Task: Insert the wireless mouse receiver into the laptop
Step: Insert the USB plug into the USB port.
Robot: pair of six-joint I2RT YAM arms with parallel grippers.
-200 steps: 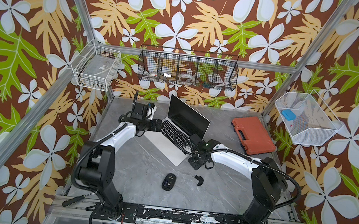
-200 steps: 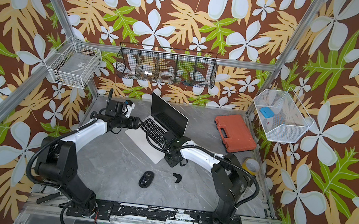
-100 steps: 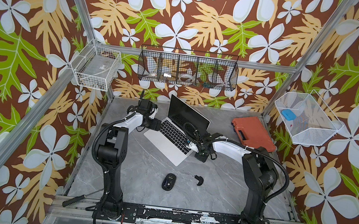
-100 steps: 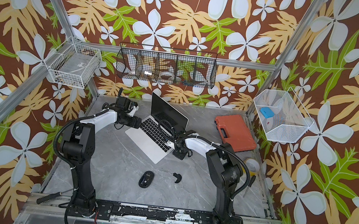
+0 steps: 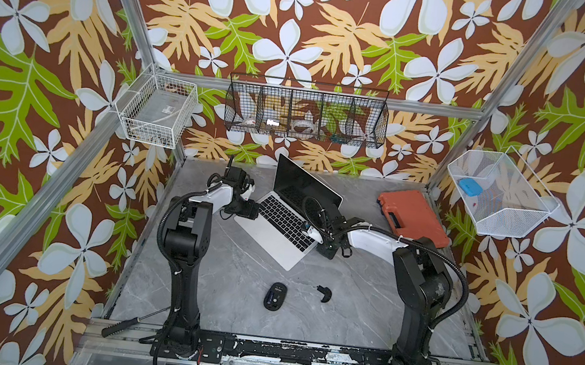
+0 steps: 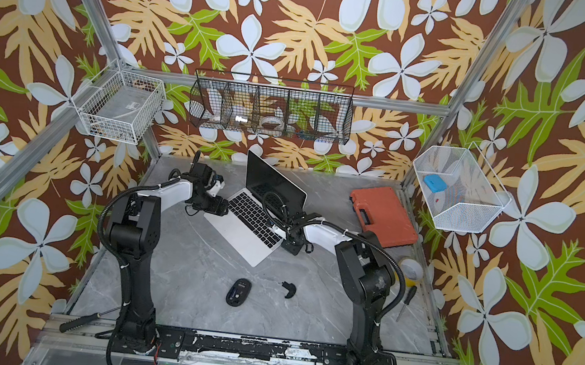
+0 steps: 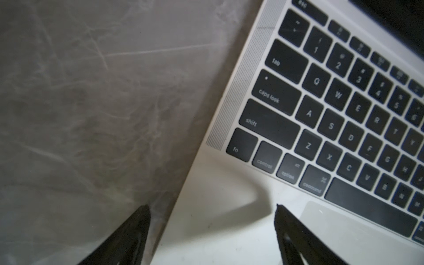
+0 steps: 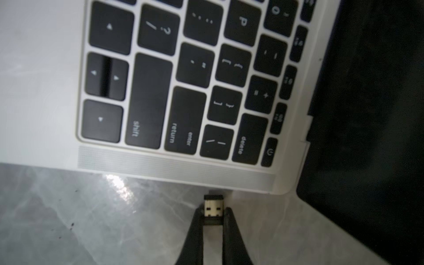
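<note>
Arms (image 5: 185,238) (image 5: 418,280) reached forward and down | 1 laptop (image 5: 280,227) | 1 receiver (image 8: 213,207) (right tool (image 8: 213,212) pinching it) | left tool (image 7: 212,206) spread

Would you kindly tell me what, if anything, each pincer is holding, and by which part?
The right pincer pinches the wireless mouse receiver by the sides of its rear end, plug facing the laptop. The left pincer is open, holding nothing.

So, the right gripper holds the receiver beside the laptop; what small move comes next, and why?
Probably ease the right gripper straight toward the laptop. It is shut on the wireless mouse receiver, whose metal plug faces the side edge near the delete key, a small gap apart. Alignment is hard to judge.
</note>
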